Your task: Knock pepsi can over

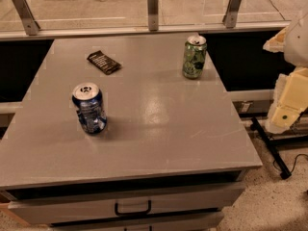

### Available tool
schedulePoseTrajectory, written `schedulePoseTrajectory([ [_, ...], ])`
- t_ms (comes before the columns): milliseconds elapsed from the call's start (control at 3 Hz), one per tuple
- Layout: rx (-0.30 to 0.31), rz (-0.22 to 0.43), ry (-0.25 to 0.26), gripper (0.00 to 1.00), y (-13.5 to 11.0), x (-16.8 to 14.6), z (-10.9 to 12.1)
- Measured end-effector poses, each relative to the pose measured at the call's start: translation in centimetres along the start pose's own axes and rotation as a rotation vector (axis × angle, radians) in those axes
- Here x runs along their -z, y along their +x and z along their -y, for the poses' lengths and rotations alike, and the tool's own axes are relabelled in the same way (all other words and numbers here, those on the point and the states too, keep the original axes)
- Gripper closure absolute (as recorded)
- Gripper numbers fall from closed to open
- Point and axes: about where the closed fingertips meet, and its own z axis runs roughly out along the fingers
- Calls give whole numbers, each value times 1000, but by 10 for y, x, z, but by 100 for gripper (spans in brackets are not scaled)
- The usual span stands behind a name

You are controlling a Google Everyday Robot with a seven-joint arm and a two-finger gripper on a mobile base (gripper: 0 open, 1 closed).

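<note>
The pepsi can (89, 108), blue with white and silver markings and a silver top, stands upright on the left part of the grey table top (154, 129). My gripper (288, 105) is a cream-coloured part of the arm at the right edge of the view. It is off the table's right side and far from the pepsi can, touching nothing.
A green patterned can (194, 57) stands upright at the back right of the table. A flat black packet (103, 62) lies at the back left. A glass railing with metal posts (152, 4) runs behind the table. Drawers with a black handle (132, 209) are at the front.
</note>
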Motion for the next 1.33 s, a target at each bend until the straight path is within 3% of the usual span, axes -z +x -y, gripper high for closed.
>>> schedulePoseTrajectory([
  [333, 4, 11, 6, 0, -2, 1, 1],
  [667, 49, 109, -31, 0, -35, -19, -5],
  [1000, 172, 344, -120, 0, -129, -62, -24],
  [1333, 263, 559, -198, 0, -217, -82, -55],
])
